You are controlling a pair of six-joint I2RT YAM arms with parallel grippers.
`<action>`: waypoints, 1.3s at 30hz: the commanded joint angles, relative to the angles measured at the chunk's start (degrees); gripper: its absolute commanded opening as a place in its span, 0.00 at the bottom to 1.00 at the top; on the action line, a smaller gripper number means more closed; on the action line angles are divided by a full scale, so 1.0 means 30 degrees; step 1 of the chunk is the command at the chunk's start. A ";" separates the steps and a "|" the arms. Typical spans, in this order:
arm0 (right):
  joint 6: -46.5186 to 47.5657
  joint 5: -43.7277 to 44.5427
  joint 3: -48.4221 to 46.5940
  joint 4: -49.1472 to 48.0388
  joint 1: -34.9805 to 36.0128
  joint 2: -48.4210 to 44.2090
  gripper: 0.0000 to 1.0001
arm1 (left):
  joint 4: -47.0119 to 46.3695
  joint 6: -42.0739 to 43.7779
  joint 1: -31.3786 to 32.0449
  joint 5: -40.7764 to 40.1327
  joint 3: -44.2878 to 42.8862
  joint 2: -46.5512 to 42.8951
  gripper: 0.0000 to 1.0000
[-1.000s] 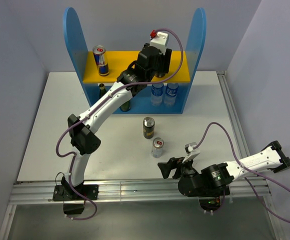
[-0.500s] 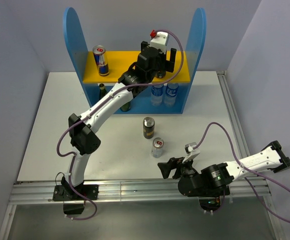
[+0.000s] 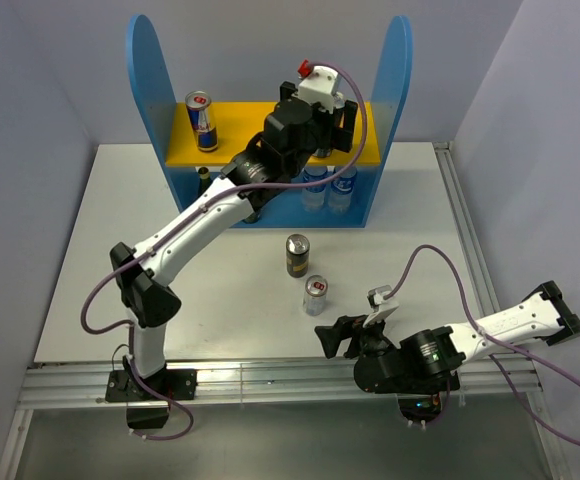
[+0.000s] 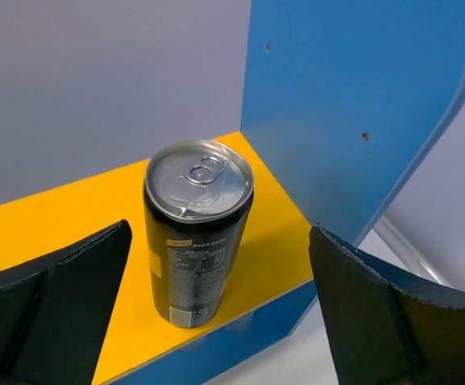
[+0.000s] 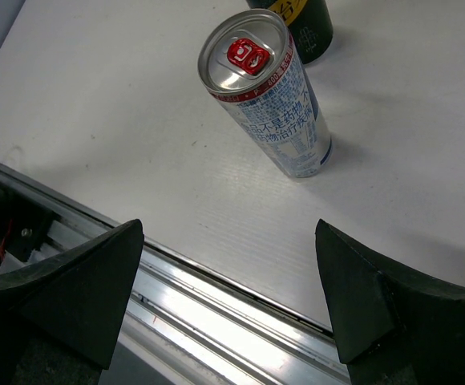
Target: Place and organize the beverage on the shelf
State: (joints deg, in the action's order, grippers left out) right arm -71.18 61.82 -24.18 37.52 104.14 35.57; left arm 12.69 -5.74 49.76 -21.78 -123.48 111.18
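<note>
The shelf (image 3: 146, 70) stands at the back of the table, blue side panels round a yellow upper board (image 4: 72, 216). A dark can (image 4: 200, 178) stands upright on that board near the right panel. My left gripper (image 4: 220, 241) is open around the can, with a gap on each side, and hides it in the top view. A blue-silver can (image 3: 202, 120) stands at the board's left end. On the table stand another dark can (image 3: 297, 254) and a silver can (image 3: 316, 295). My right gripper (image 3: 335, 337) is open and empty near the front edge, just short of the silver can (image 5: 268, 96).
Two clear bottles with blue labels (image 3: 328, 187) stand on the shelf's lower level at the right, and a dark bottle neck (image 3: 204, 178) shows at its left. A metal rail (image 5: 216, 321) runs along the table's front edge. Grey walls enclose the table.
My left gripper has opened, letting go of the dark can on the upper board, and has drawn back a little. Its elbow has swung left. The right arm is unmoved.
</note>
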 commanded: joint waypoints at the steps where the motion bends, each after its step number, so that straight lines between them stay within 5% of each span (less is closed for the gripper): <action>1: -0.0620 0.0838 -0.0288 -0.0055 0.0180 0.0154 0.94 | -0.0362 0.0330 0.0084 -0.0766 0.0289 -0.1374 0.99; 10: -0.0649 0.0838 -0.0376 -0.0025 0.0180 0.0388 0.94 | 0.0136 -0.0342 0.0405 -0.1967 0.3479 -0.4036 0.99; 18: -0.0591 0.0867 -0.0464 -0.0084 0.0209 0.0652 0.94 | -0.0535 -0.3066 0.1957 -0.4340 1.4633 -1.1680 0.99; 27: -0.0386 0.0750 -0.0464 -0.0230 0.0209 0.0740 0.94 | -0.5038 -0.5849 0.4944 -0.3112 2.6621 -1.6487 0.99; 32: -0.0122 0.0691 -0.0435 -0.0465 0.0209 0.0711 0.94 | -0.8588 -0.6729 0.5856 -0.2906 3.0547 -1.6786 0.99; 39: -0.0415 0.0692 -0.0610 -0.0201 0.0209 0.1150 0.95 | -1.2544 -0.6204 0.5855 -0.3462 3.1258 -1.3570 0.99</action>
State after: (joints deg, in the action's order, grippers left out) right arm -71.09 61.80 -24.21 37.28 104.29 38.37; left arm -13.65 -23.88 67.20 -31.27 -29.52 67.18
